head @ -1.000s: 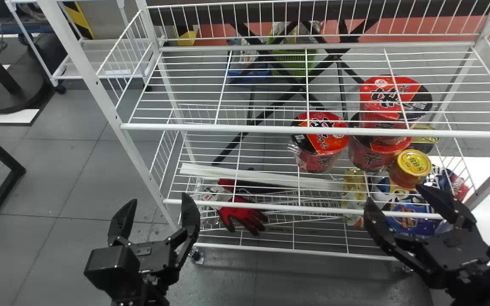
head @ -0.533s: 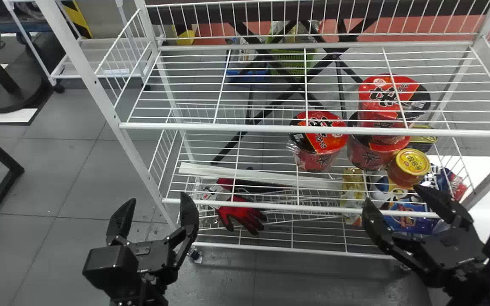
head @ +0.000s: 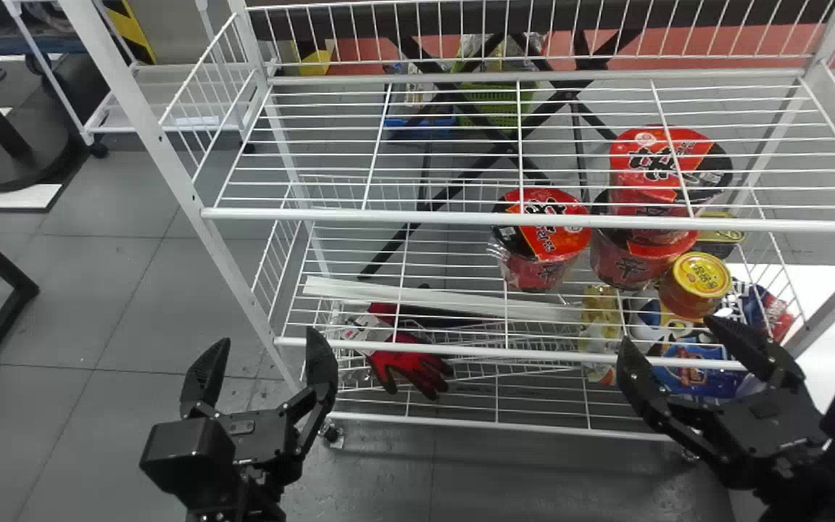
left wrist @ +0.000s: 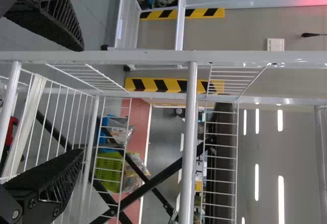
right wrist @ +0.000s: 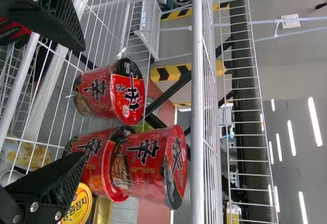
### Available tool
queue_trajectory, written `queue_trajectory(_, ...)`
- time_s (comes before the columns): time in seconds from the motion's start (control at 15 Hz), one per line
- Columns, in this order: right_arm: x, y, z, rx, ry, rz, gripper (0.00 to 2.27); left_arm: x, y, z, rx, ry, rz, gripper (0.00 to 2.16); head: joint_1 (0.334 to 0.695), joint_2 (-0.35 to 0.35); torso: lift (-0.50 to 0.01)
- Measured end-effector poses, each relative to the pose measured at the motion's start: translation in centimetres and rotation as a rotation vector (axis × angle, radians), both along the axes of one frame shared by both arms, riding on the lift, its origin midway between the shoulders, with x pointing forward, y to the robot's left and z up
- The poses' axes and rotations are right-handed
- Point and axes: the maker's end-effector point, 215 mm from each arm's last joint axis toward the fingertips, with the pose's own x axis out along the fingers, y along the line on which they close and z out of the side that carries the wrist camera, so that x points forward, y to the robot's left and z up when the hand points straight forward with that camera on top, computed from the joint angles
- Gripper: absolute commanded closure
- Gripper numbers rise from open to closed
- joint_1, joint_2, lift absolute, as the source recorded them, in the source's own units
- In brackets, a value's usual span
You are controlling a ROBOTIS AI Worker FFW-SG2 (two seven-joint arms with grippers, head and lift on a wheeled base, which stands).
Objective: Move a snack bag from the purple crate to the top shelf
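Observation:
Left gripper (head: pixel 265 341) stands open in front of the rack's left part, nothing between its fingers. At the rack's right front, the right gripper (head: pixel 670 332) is open too, before the middle shelf's front rail. The upper wire shelf (head: pixel 388 215) carries nothing. Beneath the middle shelf, a blue packet (head: pixel 696 370) and a yellow packet (head: pixel 601 326) show through the bars. In the left wrist view, the left gripper (left wrist: pixel 82 100) has its fingers apart beside the rack's front. The right gripper (right wrist: pixel 83 101) is spread in the right wrist view, near red noodle cups (right wrist: pixel 112 91).
Red noodle cups (head: pixel 544 239) and a yellow-lidded can (head: pixel 695 285) stand on the middle shelf (head: pixel 461 351) at the right. Red gloves (head: pixel 410 366) and a long white strip (head: pixel 439 299) lie lower left. A slanting white post (head: pixel 193 196) borders the rack's left side.
In the head view the rack and both open grippers have shifted very slightly left. Both grippers keep about the same place before the rack, and nothing has been taken hold of.

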Motion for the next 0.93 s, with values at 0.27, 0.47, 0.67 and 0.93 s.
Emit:
queue_trajectory(0.27, -0.1, -0.1, 0.0, 0.000, 0.005, 0.001, 0.08, 0.0, 0.0, 0.0, 0.000, 0.000, 0.000, 0.11, 0.695, 0.096, -0.452)
queue_trajectory(0.47, -0.9, -1.1, -0.8, 0.004, 0.095, -0.015, 0.08, 0.0, 0.1, -0.1, 0.000, 0.003, 0.002, 0.11, 0.695, 0.089, -0.452)
queue_trajectory(0.67, -3.4, -4.5, -2.0, 0.056, 0.266, -0.065, 0.08, 0.0, 0.3, -0.2, 0.002, 0.003, 0.004, 0.11, 0.695, 0.041, -0.452)
queue_trajectory(0.93, -9.2, -8.3, -1.8, 0.120, 0.531, -0.121, 0.08, 0.2, 0.2, -0.2, -0.001, 0.002, -0.002, 0.11, 0.695, -0.027, -0.452)
